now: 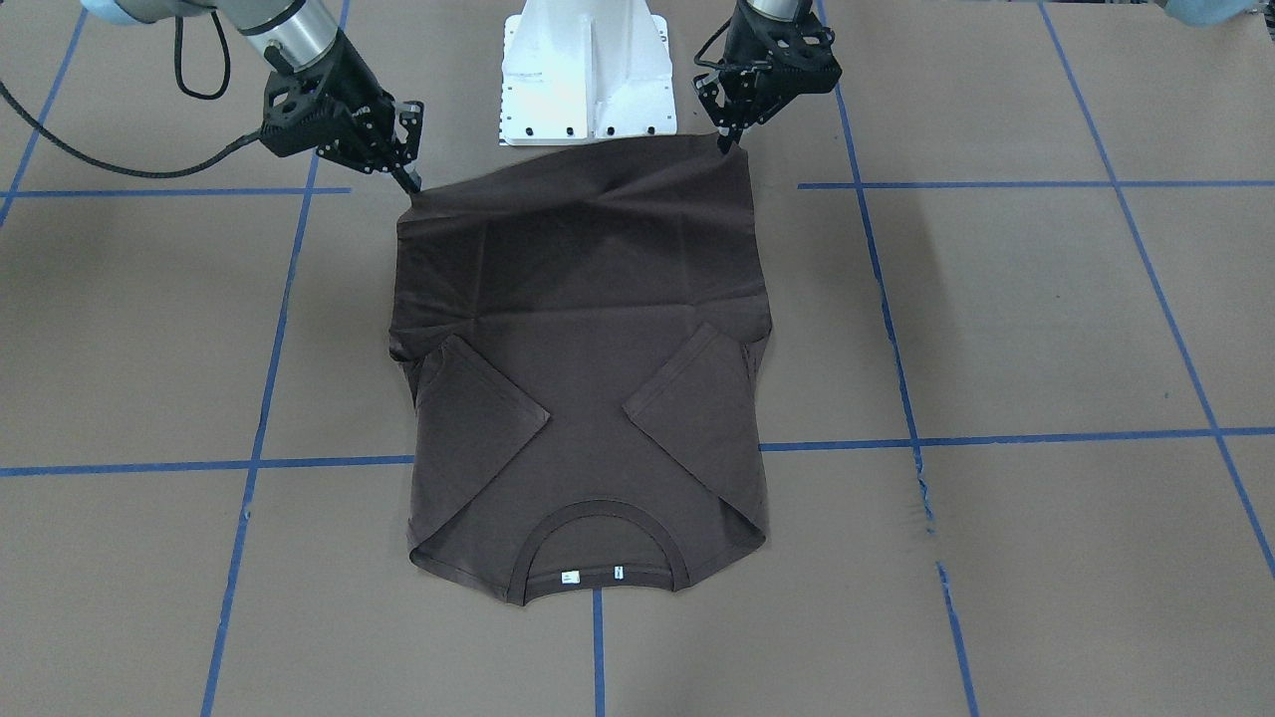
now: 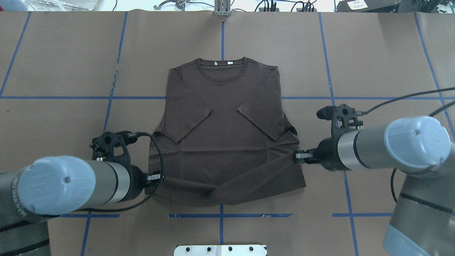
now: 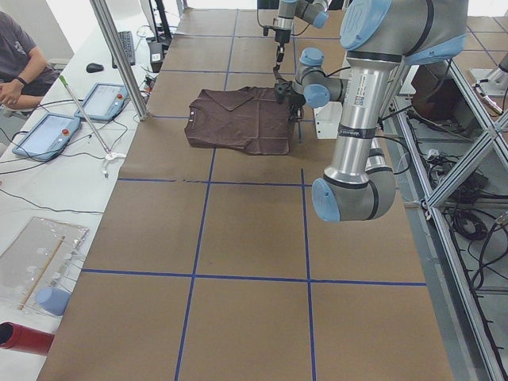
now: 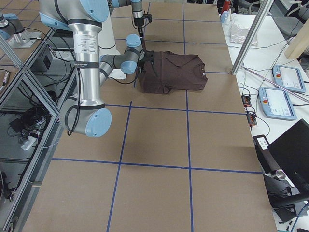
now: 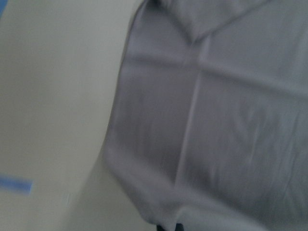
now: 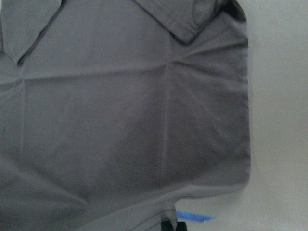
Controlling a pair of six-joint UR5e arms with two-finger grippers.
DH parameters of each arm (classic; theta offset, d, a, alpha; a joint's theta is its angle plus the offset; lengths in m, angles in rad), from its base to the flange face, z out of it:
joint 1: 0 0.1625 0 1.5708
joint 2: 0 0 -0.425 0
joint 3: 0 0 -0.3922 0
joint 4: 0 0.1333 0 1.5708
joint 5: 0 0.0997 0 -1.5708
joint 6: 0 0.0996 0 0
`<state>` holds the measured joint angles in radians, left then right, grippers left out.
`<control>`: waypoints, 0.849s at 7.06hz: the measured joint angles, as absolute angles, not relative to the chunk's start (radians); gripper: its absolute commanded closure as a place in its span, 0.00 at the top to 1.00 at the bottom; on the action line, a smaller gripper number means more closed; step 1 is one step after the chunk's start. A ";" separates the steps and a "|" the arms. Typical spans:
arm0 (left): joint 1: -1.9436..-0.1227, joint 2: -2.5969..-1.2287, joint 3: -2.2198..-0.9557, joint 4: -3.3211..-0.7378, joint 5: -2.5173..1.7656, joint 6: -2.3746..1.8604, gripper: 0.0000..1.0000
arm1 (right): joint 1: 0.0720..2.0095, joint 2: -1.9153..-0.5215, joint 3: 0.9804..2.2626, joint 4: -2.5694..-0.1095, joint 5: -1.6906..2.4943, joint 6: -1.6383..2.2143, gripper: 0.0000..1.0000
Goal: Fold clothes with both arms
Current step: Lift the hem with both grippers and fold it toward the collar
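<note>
**Both grippers pinching the T-shirt hem**

The dark brown T-shirt is lying spread on the brown paper-covered table, roughly centred in front of the white base. Its collar is pointing away from the robot and its hem end is sitting closest to the base. Both short sleeves are lying folded inward over the body. The sleeve on the robot's right and the sleeve on the robot's left are angling toward each other, apart and not touching. Two small pale labels are showing inside the collar.

The left gripper is coming in from the robot's left and pinching the hem at its corner, fingers closed tight on the fabric. The right gripper is doing the same at the hem's other end, fingers closed on the cloth near the corner. In the right wrist view the corner itself is lying a little to one side of the tips.

Creases are fanning out from both pinch points across the lower half of the shirt. The hem edge is looking drawn up toward the fingertips and sagging between them. The collar half is lying flat. Blue tape lines are crossing the table around the shirt.
</note>
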<state>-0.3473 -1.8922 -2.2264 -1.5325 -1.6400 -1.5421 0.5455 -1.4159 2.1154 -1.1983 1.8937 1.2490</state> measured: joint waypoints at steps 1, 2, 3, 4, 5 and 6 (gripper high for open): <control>-0.436 -1.925 -2.150 -1.550 -1.640 -1.443 0.00 | 0.652 -1.348 2.012 -1.196 1.954 1.185 0.00; -0.508 -1.943 -2.052 -1.608 -1.640 -1.368 0.00 | 0.733 -1.292 1.914 -1.191 1.993 1.147 0.00; -0.559 -1.953 -1.947 -1.699 -1.640 -1.328 0.00 | 0.781 -1.230 1.814 -1.188 2.007 1.131 0.00; -0.602 -1.976 -1.841 -1.785 -1.643 -1.302 0.00 | 0.810 -1.155 1.704 -1.185 2.012 1.125 0.00; -0.638 -2.015 -1.747 -1.835 -1.647 -1.279 0.00 | 0.828 -1.094 1.613 -1.184 2.015 1.124 0.00; -0.668 -2.058 -1.671 -1.867 -1.650 -1.259 0.00 | 0.842 -1.044 1.543 -1.183 2.015 1.123 0.00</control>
